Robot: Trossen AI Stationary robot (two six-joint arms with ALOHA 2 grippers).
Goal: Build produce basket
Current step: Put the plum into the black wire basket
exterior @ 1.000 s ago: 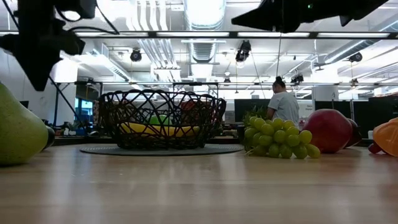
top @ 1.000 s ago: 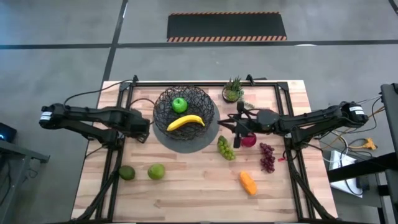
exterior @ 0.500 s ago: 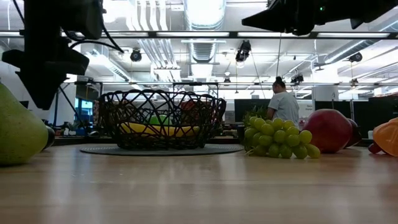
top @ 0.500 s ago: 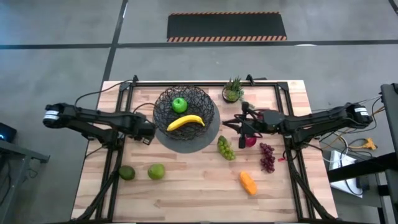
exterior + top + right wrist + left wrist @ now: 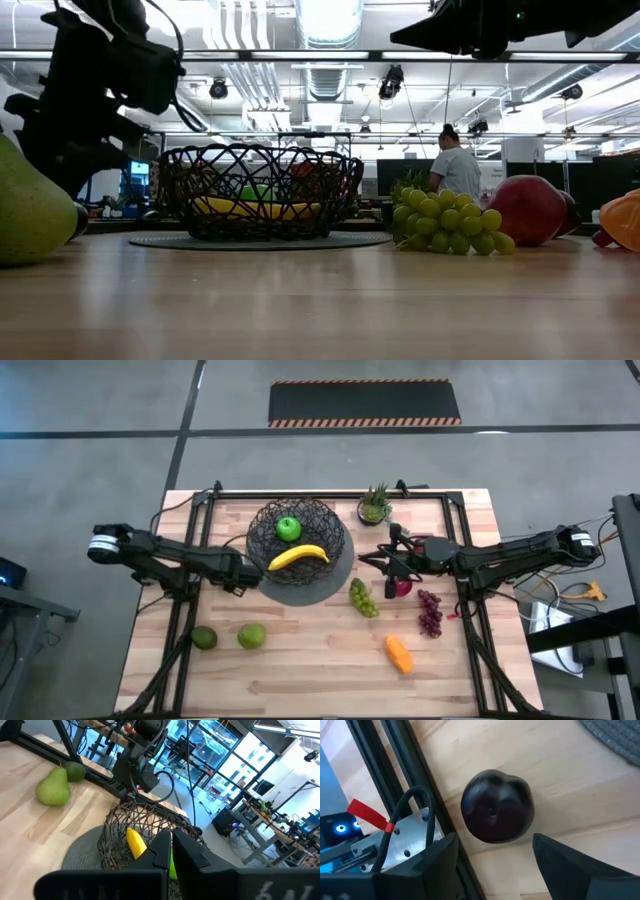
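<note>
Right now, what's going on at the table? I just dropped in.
The basket already holds a banana and a green apple. The left gripper, fingers open, sits over a dark plum-like fruit on the table beside the basket's grey base. The right gripper hangs shut above the table near the red apple. Grapes, pear, avocado and orange piece remain outside.
</note>
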